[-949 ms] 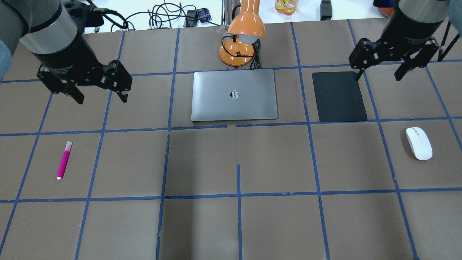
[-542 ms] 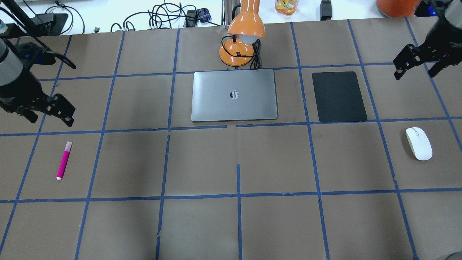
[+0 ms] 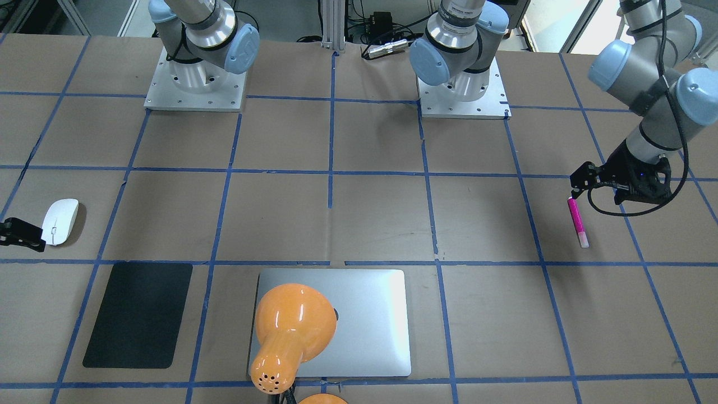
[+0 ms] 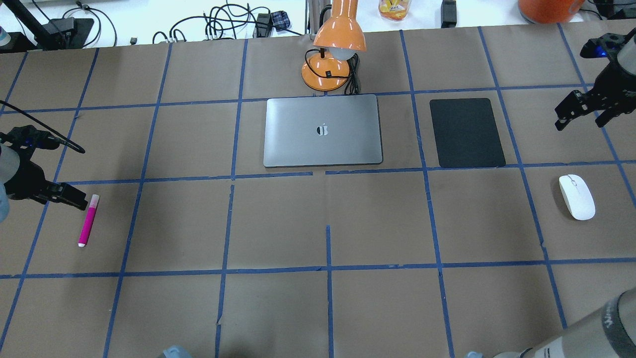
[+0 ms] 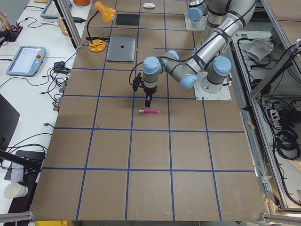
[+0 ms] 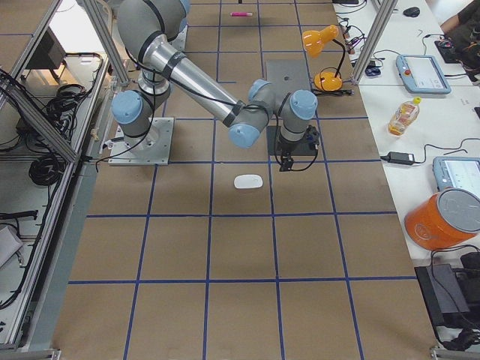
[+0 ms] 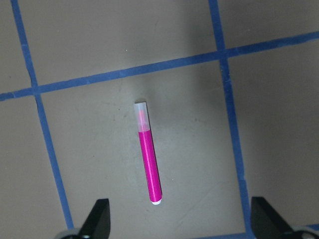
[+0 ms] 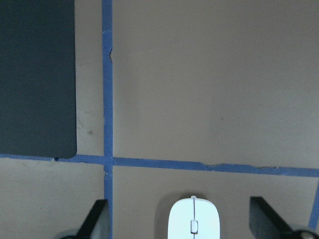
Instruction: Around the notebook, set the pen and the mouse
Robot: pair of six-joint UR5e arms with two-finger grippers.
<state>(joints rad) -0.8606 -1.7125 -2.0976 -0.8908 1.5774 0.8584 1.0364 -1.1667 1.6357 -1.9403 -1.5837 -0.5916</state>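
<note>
The magenta pen (image 4: 88,221) lies on the paper at the table's left, pale cap toward the back. My left gripper (image 7: 182,221) hangs open just over it, and the pen (image 7: 148,153) lies ahead of and between the two fingertips (image 7: 99,215), untouched. At the table's right sits the white mouse (image 4: 577,197). My right gripper (image 4: 582,121) is open in the air behind it. In the right wrist view the mouse (image 8: 194,224) shows at the bottom edge between the fingertips (image 8: 263,214). The silver notebook (image 4: 323,130) lies closed at the back centre, far from both.
An orange desk lamp (image 4: 333,54) stands right behind the notebook and leans over it. A black mat (image 4: 466,133) lies between the notebook and the mouse. Cables and a bottle sit beyond the table's far edge. The arm bases (image 3: 195,84) stand on the robot's side.
Both arms swung outward and down. The left gripper came from the back left to just over the pen. The right gripper moved toward the right edge, behind the mouse. Both stayed open.
</note>
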